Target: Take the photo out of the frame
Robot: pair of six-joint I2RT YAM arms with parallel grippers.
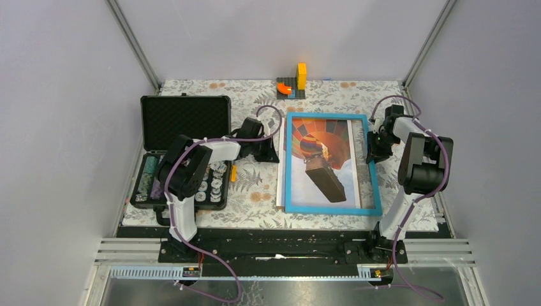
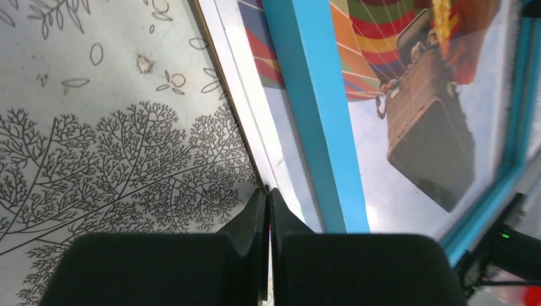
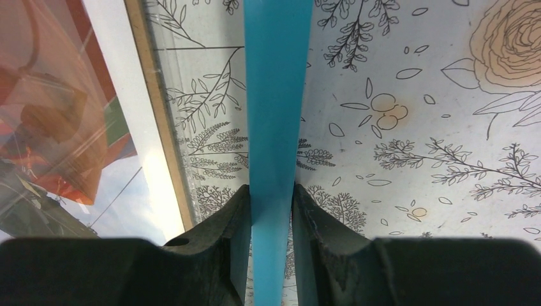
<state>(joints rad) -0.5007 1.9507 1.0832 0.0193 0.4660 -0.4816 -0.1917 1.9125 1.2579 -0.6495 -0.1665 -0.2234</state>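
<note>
black foam-lined hard case (image 1: pixel 185 115): open, at counter's left edge, well apart, not in the way.
left pincer (image 2: pixel 267 191): jaws pressed fully together at the white margin left of the blue border; can't tell if the sheet is nipped.
large hot-air-balloon print (image 1: pixel 319 153): counter centre, under the border, left margin sticking out. Probably light, floppy, creases easily; grab that bare left margin.
thin light-blue rectangular picture frame (image 1: pixel 332 209): probably stiff and light, clear pane fragile.
right pincer (image 3: pixel 271 189): clamped on the frame's right rail.
orange and yellow toy blocks (image 1: pixel 295 81): far edge, no obstruction.
</note>
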